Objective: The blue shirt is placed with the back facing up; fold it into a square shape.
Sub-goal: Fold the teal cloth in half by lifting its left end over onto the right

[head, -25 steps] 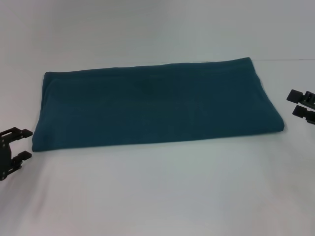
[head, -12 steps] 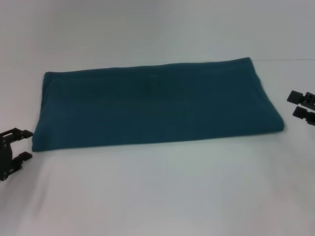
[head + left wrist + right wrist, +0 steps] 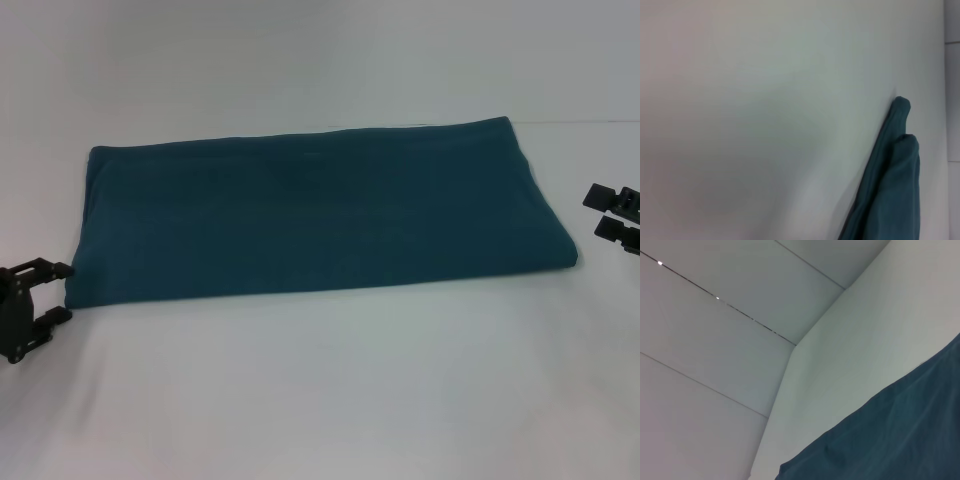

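Head view: blue shirt (image 3: 315,212) folded into a long flat band on the white desk (image 3: 320,400), claws at both ends.
Left claw (image 3: 62,292) low at the shirt's near left corner, fingers spread apart, upper tip right at the cloth edge, nothing held. Shirt lies flat across the desk's middle, plain side up; left wrist view shows its layered folded edge (image 3: 890,190). Right claw (image 3: 597,210) just off the shirt's right end, fingers wide apart, empty, not touching.
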Tool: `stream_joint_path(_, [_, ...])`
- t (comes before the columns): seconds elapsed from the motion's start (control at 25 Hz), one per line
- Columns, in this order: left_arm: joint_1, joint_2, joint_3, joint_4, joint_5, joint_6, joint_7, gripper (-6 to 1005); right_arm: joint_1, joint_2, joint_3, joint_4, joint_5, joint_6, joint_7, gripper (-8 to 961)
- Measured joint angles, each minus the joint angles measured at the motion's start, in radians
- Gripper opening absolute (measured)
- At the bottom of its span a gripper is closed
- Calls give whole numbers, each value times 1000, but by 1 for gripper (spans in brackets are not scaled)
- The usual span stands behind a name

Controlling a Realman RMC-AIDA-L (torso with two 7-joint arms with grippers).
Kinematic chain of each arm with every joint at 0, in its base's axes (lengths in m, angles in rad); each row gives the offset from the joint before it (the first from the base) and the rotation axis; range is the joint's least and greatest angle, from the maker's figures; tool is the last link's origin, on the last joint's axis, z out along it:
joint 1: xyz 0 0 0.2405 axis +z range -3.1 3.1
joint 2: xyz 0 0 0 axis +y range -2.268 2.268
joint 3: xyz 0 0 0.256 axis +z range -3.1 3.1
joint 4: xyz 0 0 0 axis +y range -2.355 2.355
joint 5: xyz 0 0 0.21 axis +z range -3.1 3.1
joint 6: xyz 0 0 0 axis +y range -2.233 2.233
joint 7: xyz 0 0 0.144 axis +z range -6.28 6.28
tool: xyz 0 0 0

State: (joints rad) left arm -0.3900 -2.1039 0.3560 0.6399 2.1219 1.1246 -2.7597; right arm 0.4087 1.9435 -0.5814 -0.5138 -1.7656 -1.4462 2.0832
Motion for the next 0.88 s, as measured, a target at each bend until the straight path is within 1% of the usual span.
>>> stream_joint_path(0.28, [-24,3,9,-24,3,-16,0,608,1,-1,0,0,0,1,1,945])
stream_joint_path(0.44, [-46,4,15,-42,3,-26,3,609,1,-1,1,0,0,1,1,945])
stream_joint_path(0.64, [-84,10,34,-61,2,-46,8,609,0,-2,2,0,0,5,1,945])
stream_joint_path(0.88, [-117,13,53,-69,2,-43,12,609,-1,-2,2,0,0,10,2,945])
